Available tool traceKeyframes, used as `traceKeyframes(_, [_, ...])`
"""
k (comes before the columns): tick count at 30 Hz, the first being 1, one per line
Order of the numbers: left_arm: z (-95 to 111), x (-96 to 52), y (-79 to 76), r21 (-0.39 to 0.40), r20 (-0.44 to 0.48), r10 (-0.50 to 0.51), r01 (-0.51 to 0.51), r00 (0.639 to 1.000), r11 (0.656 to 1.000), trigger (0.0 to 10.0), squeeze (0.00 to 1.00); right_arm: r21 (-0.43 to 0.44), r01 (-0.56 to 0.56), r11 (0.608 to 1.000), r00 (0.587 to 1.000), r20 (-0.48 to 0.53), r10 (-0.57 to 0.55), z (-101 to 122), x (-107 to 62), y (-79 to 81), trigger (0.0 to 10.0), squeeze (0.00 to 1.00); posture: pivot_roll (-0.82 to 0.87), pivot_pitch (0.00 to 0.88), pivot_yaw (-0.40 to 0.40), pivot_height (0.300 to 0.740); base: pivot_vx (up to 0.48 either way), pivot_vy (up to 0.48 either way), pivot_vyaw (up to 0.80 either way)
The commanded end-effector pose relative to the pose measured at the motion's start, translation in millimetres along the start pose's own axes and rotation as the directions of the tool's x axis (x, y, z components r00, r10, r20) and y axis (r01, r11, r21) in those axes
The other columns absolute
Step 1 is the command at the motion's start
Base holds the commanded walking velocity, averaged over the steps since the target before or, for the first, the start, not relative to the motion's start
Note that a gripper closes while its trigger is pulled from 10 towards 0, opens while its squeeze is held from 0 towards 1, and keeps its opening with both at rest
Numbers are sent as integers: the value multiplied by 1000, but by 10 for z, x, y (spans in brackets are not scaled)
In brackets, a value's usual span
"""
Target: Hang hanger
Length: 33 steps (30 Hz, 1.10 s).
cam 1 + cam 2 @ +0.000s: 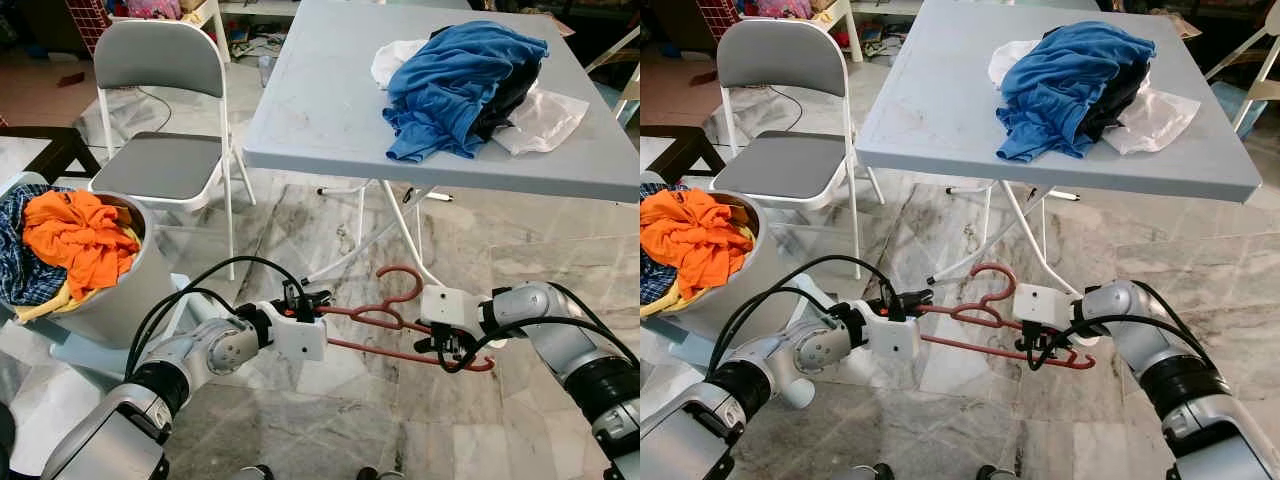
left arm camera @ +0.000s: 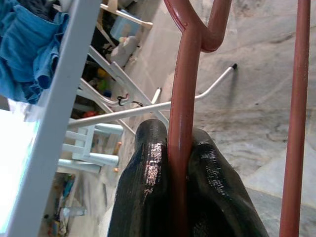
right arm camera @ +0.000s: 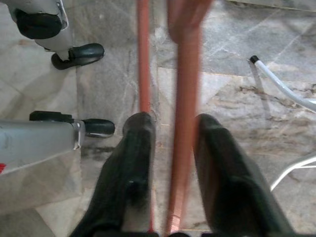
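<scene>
Reddish-brown plastic hanger (image 1: 400,318) is hanging in mid-air over the marble floor (image 1: 330,420), just in front of the folding legs of the grey worktop (image 1: 320,100), held flat-ish between both arms. The left pincer (image 1: 310,303) is clenched tight on one end of it; in the left wrist view the two glossy black fingers (image 2: 148,182) squeeze the round bar from both sides. The right pincer (image 3: 173,163) is at the other end, and its fingers sit on either side of the bar with a bit of gap showing, so it looks loose around the hanger rather than pinching it. The hook curls up toward the worktop's white leg struts (image 1: 400,225), which are right behind it and kind of in the way. On the worktop there's a crumpled pile of clothes (image 1: 465,85), a blue shirt on top of something dark and something white. Over on the robot's left sits a grey round laundry basket (image 1: 135,290) stuffed with an orange garment (image 1: 80,235) and blue plaid fabric. A grey padded folding chair (image 1: 160,150) with white tube legs stands beside the worktop, behind the basket. Black cables loop off the left arm.
</scene>
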State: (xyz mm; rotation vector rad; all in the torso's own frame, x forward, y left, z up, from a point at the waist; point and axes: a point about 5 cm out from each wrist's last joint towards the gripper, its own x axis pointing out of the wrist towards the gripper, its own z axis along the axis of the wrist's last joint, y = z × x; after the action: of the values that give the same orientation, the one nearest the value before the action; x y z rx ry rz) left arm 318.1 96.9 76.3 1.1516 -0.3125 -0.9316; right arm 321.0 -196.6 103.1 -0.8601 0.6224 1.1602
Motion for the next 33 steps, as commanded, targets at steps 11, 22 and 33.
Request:
traceKeyframes(11, [0, 24, -43, 29, -13, 0, 1, 1000, 1000, 10000, 0, 95, -41, 995, 999, 34, 38, -52, 31, 55, 0, 0, 14, 169, 11, 740, 0, 0, 0])
traceKeyframes(22, [3, 30, -58, -84, -12, 5, -6, 1000, 996, 10000, 1000, 105, -40, 994, 998, 43, 35, -45, 28, 46, 0, 0, 13, 167, 7, 740, 0, 0, 0])
traceKeyframes(33, [150, 38, 83, -185, 122, 90, -66, 988, 980, 10000, 1000, 127, 105, 986, 994, 31, -109, -76, 111, 6, 0, 0, 15, 170, 7, 740, 0, 0, 0])
